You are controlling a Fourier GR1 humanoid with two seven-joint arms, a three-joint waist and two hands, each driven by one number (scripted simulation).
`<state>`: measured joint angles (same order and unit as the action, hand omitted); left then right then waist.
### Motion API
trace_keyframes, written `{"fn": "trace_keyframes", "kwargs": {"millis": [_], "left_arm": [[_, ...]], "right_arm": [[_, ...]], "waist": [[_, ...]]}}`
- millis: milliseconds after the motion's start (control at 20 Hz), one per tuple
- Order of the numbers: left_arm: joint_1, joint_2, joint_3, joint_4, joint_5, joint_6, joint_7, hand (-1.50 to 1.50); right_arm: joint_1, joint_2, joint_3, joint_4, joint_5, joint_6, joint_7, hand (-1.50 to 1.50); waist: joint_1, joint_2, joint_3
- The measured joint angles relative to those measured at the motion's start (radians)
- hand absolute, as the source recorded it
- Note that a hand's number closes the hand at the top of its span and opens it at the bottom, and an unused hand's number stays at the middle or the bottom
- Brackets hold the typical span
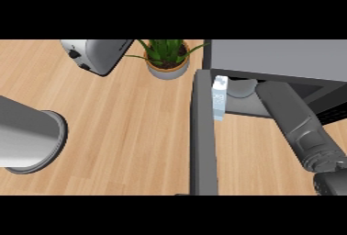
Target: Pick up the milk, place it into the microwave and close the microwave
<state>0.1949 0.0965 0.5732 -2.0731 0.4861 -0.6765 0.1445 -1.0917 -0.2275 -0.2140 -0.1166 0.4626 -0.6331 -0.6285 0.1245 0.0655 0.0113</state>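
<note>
The milk (219,98), a white carton with blue print, stands upright at the left front corner of the microwave's (278,55) open cavity, next to the door hinge. The microwave door (203,137) is swung open and juts toward me as a long grey slab. My right forearm (295,121) slants across the cavity's mouth, apart from the carton. My right hand is hidden from view; a black piece of my right arm (331,183) shows at the lower right edge. My left hand is out of view.
A thick grey cylinder (27,135), standing on the counter, fills the left edge. A silver toaster (95,54) and a potted plant (166,57) stand at the back. Bare wooden counter (129,133) lies left of the door.
</note>
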Motion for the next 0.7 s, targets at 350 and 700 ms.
{"fn": "trace_keyframes", "kwargs": {"millis": [350, 700], "left_arm": [[-0.009, -0.018, -0.063, 0.010, -0.021, -0.045, -0.009, -1.50], [-0.015, -0.057, -0.131, -0.008, -0.049, -0.048, 0.005, 1.50]], "right_arm": [[0.018, 0.026, -0.083, -0.014, -0.092, 0.159, -0.080, -1.50], [0.078, 0.051, -0.151, -0.018, -0.170, 0.309, -0.167, -1.50]], "waist": [[-0.028, -0.014, -0.004], [-0.058, -0.034, -0.007]]}}
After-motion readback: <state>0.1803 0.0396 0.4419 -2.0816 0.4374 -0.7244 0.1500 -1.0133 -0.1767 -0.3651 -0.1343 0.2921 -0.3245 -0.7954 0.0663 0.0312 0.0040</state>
